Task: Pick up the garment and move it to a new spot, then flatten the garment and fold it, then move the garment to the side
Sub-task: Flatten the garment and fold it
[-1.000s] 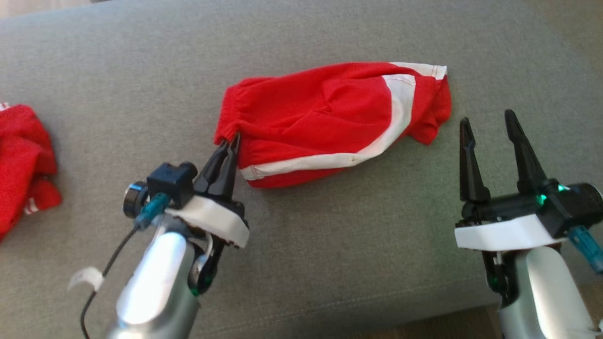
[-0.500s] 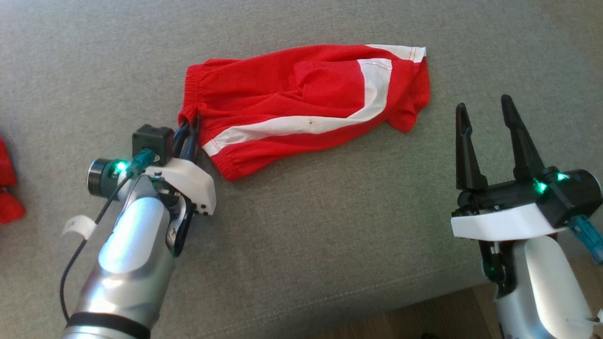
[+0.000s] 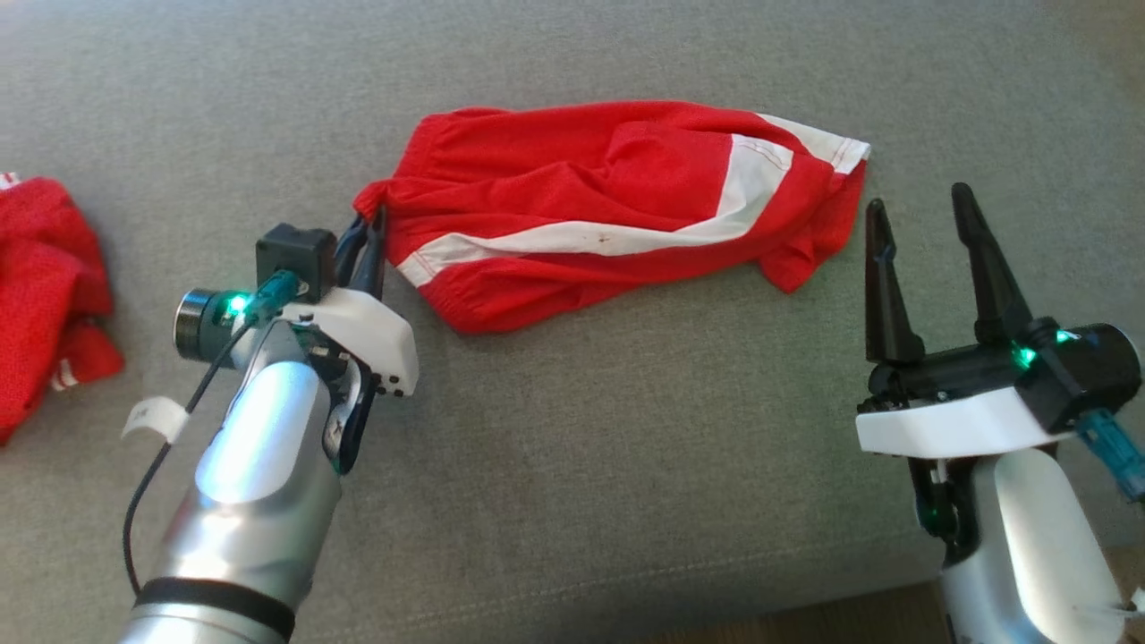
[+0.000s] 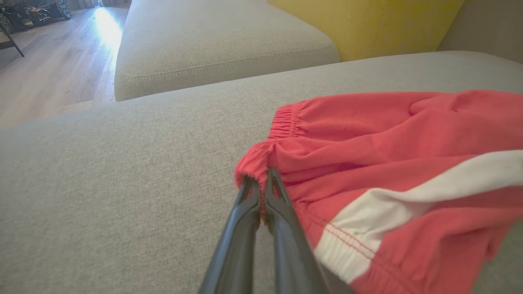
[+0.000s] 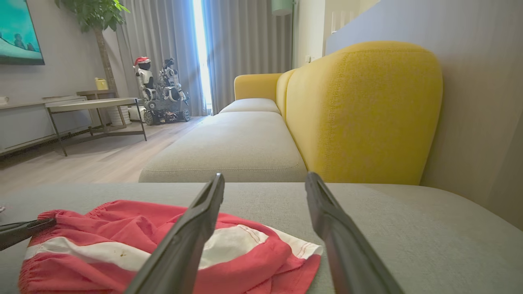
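1. Currently in the first stage, I'd say: the left gripper (image 3: 368,224) is pinched tight on the waistband corner of the red shorts (image 3: 581,206). The rest of the garment lies on the grey sofa seat (image 3: 626,465). It looks like a drag or lift to a new spot, not finished.
2. Right gripper (image 3: 919,201) has its jaws spread wide and holds nothing. It sits near the front edge of the seat, just beside the leg-hem end of the shorts and not touching them.
3. Left to do, judging by the cloth: flatten, fold, move aside. None of that looks started.
4. Shorts sit mid-seat, stretched lengthwise between the two grippers, waistband toward the left one, hem toward the right one.
5. Look: thin red knit, gathered elastic waistband, and a white stripe running along the side and curving up to a white hem with red stitching. There is a small dark spot on the stripe. The cloth is rumpled, with creases across the middle and the hem end bunched under itself.
6. Another red cloth heap (image 3: 45,277) lies at the seat's left edge, well apart.
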Robot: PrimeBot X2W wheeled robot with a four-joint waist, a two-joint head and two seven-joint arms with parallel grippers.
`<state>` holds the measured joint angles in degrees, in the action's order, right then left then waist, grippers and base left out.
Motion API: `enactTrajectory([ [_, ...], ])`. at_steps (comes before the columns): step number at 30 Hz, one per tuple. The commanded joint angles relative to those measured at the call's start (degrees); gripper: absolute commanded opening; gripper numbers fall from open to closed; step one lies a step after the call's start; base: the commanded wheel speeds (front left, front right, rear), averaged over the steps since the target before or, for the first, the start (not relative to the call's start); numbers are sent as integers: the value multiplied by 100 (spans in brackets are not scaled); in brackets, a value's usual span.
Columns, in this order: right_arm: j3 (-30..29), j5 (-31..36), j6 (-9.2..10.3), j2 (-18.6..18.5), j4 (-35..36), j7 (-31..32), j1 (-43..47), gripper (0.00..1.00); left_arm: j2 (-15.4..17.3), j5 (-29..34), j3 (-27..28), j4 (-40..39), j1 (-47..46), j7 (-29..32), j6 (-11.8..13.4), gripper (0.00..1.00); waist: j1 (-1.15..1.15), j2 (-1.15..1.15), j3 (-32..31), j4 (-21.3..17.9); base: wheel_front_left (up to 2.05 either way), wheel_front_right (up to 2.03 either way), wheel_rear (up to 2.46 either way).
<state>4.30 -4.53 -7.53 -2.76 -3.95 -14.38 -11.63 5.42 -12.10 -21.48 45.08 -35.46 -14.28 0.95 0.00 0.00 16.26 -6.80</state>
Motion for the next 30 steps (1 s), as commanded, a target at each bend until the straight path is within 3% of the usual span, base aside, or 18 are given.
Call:
enactTrajectory([
  [1, 140, 24, 4, -12, 142, -62, -146, 100, 116, 28, 130, -123, -203, -70, -65, 31, 0, 0, -46, 35, 0, 0, 0],
  [2, 143, 22, 4, -12, 128, -62, -145, 100, 96, 29, 109, -97, -192, -70, -93, 91, 0, 0, -69, 48, 0, 0, 0],
  [3, 145, 20, 4, -12, 114, -62, -140, 100, 78, 21, 112, -82, -180, -71, -89, 100, 0, 0, -96, 59, 0, 0, 0],
  [19, -48, 73, 4, -12, 79, -62, 101, 100, -1, -205, 747, -1377, 874, -72, 178, 100, 0, 0, -574, 393, 0, 0, 0],
  [30, -89, 131, 4, -12, 68, -62, 331, 100, -229, -432, 1009, -3091, 2031, -72, 275, 100, 0, 0, -768, 715, 0, 0, 0],
])
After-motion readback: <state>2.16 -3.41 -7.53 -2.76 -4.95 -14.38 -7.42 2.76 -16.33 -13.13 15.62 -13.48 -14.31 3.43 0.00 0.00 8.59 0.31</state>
